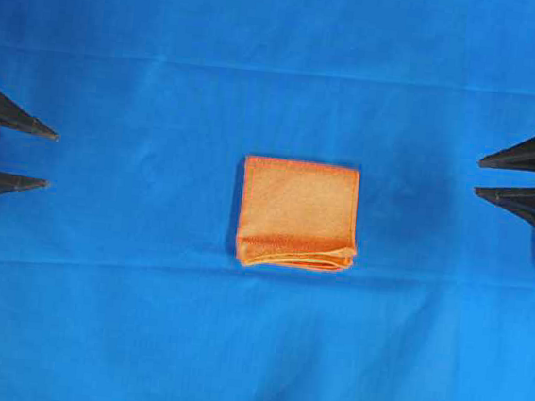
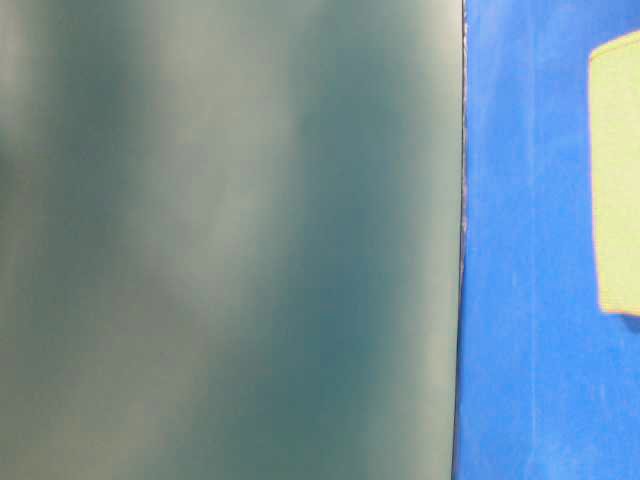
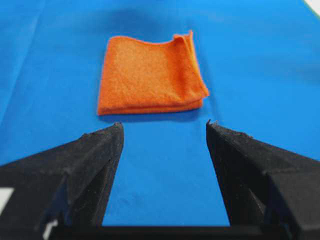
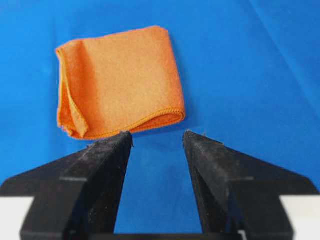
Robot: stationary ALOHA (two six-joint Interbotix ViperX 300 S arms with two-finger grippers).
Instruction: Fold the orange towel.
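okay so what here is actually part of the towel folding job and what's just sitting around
Part of the job:
- square bright-orange microfibre towel, already folded
- left gripper, open
- right gripper, open

Just there:
- large blue cloth covering the table

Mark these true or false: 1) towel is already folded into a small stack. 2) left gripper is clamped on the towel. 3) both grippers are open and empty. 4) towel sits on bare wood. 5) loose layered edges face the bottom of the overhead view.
1) True: the orange towel lies folded in layers.
2) False: the left gripper is at the left edge, apart from the towel.
3) True: the right gripper too is open, holding nothing.
4) False: it lies on the blue cloth.
5) True: layered edges show along the bottom side.
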